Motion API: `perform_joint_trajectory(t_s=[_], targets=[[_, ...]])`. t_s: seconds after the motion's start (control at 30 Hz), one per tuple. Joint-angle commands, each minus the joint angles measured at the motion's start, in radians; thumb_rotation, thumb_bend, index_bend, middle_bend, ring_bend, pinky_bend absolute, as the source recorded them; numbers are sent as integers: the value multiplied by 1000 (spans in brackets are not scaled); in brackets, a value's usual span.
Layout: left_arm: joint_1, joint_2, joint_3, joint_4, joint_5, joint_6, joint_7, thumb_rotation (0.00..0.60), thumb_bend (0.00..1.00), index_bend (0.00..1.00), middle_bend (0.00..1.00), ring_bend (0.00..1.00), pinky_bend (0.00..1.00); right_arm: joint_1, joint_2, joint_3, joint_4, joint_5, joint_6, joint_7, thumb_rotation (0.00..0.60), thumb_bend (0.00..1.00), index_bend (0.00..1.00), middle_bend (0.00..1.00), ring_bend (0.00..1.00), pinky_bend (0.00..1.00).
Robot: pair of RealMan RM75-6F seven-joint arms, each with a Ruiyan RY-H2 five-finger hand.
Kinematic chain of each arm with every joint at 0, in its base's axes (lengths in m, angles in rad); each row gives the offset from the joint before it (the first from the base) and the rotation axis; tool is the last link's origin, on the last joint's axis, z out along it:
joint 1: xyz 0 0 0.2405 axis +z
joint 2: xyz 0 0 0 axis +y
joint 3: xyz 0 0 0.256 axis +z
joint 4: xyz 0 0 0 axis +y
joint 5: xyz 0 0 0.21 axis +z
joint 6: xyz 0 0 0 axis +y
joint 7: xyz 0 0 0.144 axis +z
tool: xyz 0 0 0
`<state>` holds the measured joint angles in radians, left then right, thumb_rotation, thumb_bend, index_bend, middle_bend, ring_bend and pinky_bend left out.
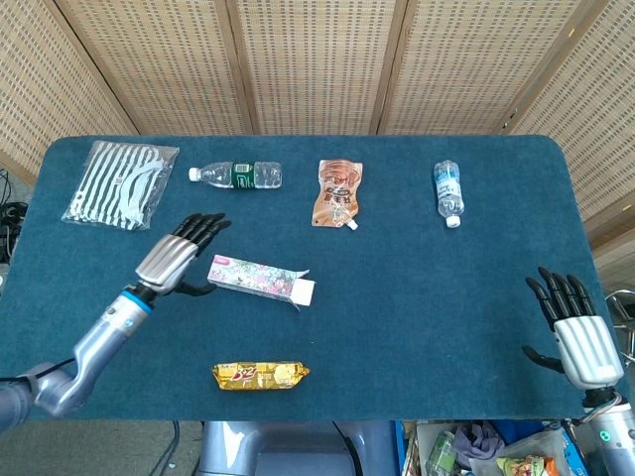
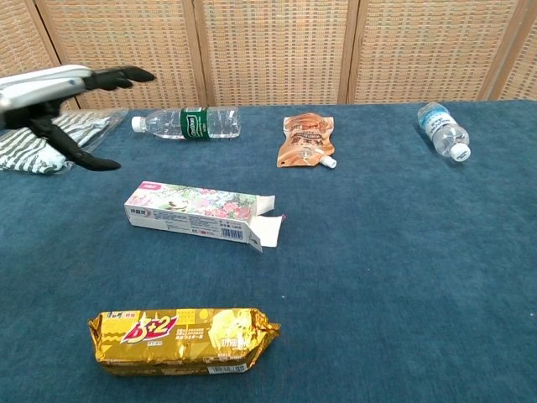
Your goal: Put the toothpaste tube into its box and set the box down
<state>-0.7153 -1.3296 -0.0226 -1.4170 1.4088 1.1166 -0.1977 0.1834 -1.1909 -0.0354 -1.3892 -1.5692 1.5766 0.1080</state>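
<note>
Chest view, nearest first: gold snack pack (image 2: 182, 340) at the front of the blue desk (image 2: 394, 277); behind it the toothpaste box (image 2: 200, 213) lying flat, end flap open to the right, touched by nothing. No tube visible outside; probably inside already. Left robot hand (image 2: 59, 101) raised beside it, fingers spread, empty. Farther back: green-label water bottle (image 2: 186, 122), orange pouch (image 2: 307, 139), small water bottle (image 2: 442, 128).

Set-down seemingly finished; next, perhaps only retreat, or tucking the flap.

Head view alone: right robot hand (image 1: 577, 332) above the desk near its right edge, fingers spread, empty; striped bag (image 1: 120, 184) whole.
</note>
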Motion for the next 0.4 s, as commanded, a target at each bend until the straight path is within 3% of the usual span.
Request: perform_joint_trajectory(t_s=[0.03, 0.2, 0.3, 0.4], targets=[[146, 108, 32, -92, 9, 173, 34, 600, 213, 0, 0, 0, 0, -19, 2, -1, -23, 1, 10, -18, 600, 0, 0, 0, 0, 0], [294, 193, 80, -167, -26, 307, 101, 600, 181, 0, 0, 0, 0, -45, 1, 4, -42, -3, 35, -32, 600, 0, 0, 0, 0, 0], [370, 182, 83, -204, -62, 394, 220, 600, 177, 0, 0, 0, 0, -59, 1, 8, -40, -11, 54, -50, 600, 0, 0, 0, 0, 0], [423, 170, 94, -225, -49, 439, 214, 600, 176, 0, 0, 0, 0, -70, 4, 14, -41, -24, 77, -68, 600, 0, 0, 0, 0, 0]])
